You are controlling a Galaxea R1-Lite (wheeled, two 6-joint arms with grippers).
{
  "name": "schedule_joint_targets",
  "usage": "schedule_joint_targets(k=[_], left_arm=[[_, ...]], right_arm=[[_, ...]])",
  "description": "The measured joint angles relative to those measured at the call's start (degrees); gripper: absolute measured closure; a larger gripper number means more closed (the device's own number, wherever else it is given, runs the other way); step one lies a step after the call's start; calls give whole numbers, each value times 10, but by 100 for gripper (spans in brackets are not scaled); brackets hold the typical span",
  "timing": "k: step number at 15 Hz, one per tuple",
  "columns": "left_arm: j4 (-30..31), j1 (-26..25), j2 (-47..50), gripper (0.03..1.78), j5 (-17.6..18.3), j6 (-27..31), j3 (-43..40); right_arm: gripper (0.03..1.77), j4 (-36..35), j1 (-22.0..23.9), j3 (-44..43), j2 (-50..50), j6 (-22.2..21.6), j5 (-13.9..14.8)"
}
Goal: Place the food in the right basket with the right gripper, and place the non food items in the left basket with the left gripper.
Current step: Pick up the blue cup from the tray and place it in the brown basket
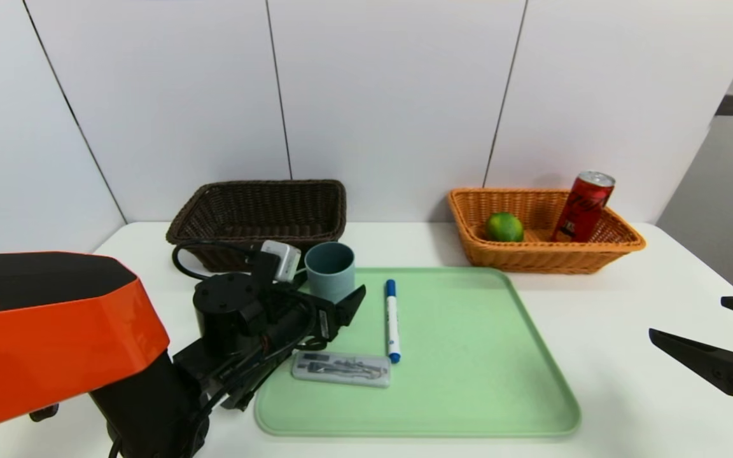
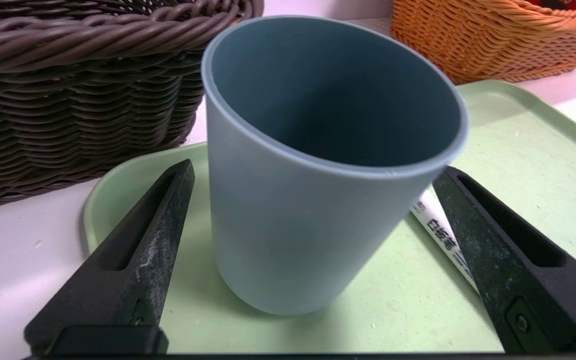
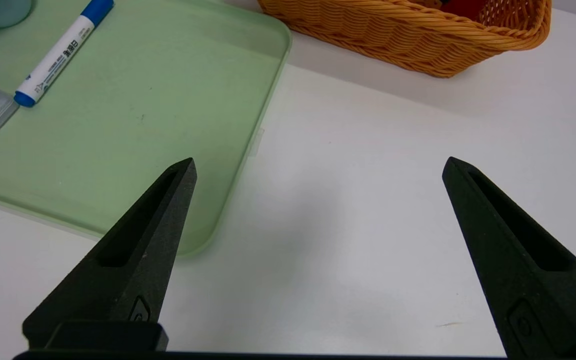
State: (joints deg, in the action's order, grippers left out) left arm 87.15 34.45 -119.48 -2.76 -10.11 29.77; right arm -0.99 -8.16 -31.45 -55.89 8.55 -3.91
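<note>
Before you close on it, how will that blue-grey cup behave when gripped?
The cup looks smooth-walled, so it may slip a little. Its sides narrow toward the base, so a low nudge seems less likely to tip it than one near the rim.
</note>
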Motion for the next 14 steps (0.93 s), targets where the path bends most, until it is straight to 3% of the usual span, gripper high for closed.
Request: schedule_joint_targets(k=[14], left_arm=[[0,-5,-12,12,-7,-1,16]], right_arm=[[10,0,0,1,-2,0,0]])
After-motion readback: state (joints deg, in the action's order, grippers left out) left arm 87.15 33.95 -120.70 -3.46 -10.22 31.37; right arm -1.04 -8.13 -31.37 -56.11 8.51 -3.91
